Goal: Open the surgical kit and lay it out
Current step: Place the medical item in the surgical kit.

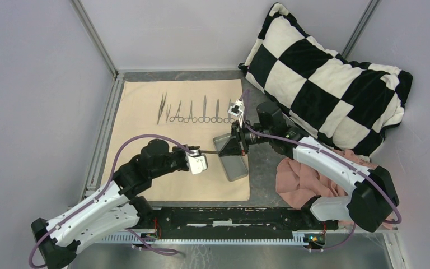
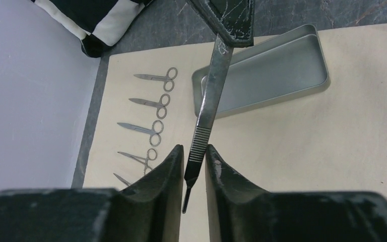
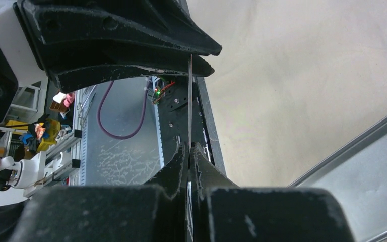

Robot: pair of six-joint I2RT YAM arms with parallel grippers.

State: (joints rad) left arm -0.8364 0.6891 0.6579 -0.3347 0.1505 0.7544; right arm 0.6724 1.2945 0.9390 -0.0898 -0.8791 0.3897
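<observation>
Currently the beige wrap (image 1: 140,112) is lying flat left of centre, ring-handled instruments (image 1: 191,114) lining its upper part. The left pincer (image 2: 194,151) is gaping narrowly around a flat steel handle (image 2: 209,96); the right pincer (image 3: 189,150) is pinching its other end near the grey tray (image 2: 282,65).

— What sat in the far right corner?
— A black-and-white checkered pillow (image 1: 325,78), big and plump, leaning toward the right-hand wall.
— And on its near side?
— A pink cloth (image 1: 299,179), crumpled just beside the pillow on the dark, stone-patterned table (image 1: 263,168).
— What closed the space in?
— Pale lilac walls (image 1: 33,84) on three sides, with a grey metal post (image 1: 96,38) slanting up from each back corner.
</observation>
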